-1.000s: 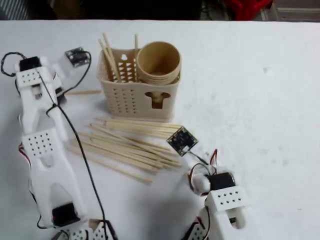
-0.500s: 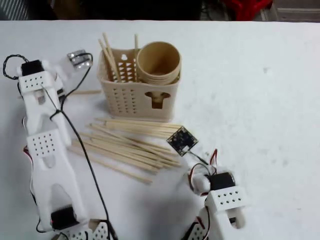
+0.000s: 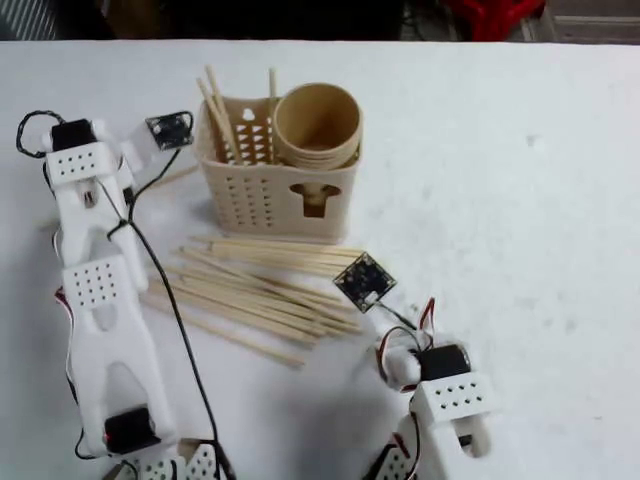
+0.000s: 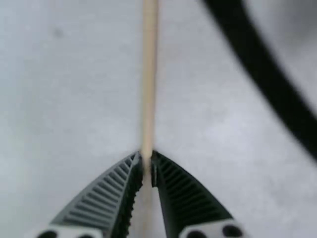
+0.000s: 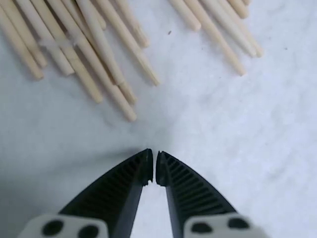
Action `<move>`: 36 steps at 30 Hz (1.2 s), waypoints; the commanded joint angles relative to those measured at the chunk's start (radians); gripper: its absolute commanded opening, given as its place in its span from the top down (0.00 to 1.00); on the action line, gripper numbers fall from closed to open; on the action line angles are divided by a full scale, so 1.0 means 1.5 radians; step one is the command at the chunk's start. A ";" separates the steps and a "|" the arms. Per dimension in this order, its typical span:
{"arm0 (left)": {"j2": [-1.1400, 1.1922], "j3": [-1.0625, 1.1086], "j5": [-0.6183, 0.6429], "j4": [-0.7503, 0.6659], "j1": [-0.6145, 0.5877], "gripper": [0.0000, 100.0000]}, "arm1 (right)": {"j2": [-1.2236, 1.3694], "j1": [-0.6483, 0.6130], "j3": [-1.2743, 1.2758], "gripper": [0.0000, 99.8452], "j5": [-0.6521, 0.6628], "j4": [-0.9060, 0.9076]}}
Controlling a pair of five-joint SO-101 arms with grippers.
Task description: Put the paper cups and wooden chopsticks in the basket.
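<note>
A cream perforated basket [image 3: 262, 200] stands at the table's middle back. It holds stacked paper cups [image 3: 317, 125] and a few upright wooden chopsticks [image 3: 222, 108]. Several more chopsticks [image 3: 258, 290] lie in a loose pile in front of the basket. My left gripper [image 4: 147, 171] is shut on a single chopstick [image 4: 149, 74], left of the basket. In the high view that chopstick [image 3: 180, 174] pokes out beside the left arm [image 3: 92, 280]. My right gripper [image 5: 154, 168] is shut with nothing in it, just short of the pile's ends [image 5: 99, 74].
The right arm [image 3: 440, 390] sits at the table's front centre, its wrist camera board [image 3: 363, 280] over the pile's right end. A black cable [image 3: 170, 320] runs along the left arm. The white table [image 3: 520, 200] stretches off to the right.
The left arm has shifted toward the basket with its wrist turning. The single chopstick, flat beside the basket before, now slants under the arm. The right arm has not moved.
</note>
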 commanded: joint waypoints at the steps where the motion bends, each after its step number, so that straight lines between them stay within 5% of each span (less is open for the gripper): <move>1: 0.021 -0.046 0.107 0.044 -0.003 0.98 | -0.011 0.004 -0.003 0.97 0.007 -0.012; 13: -0.152 -0.068 0.258 0.047 -0.036 0.98 | -0.011 0.004 -0.003 0.98 0.007 -0.012; 23: -0.508 0.265 0.393 0.046 -0.039 0.98 | -0.011 0.004 -0.003 0.98 0.007 -0.012; 31: -0.900 0.475 0.548 0.043 0.054 0.98 | -0.011 0.004 -0.003 0.98 0.007 -0.012; 36: -1.122 0.562 0.661 0.012 0.193 0.98 | -0.011 0.004 -0.003 0.98 0.007 -0.012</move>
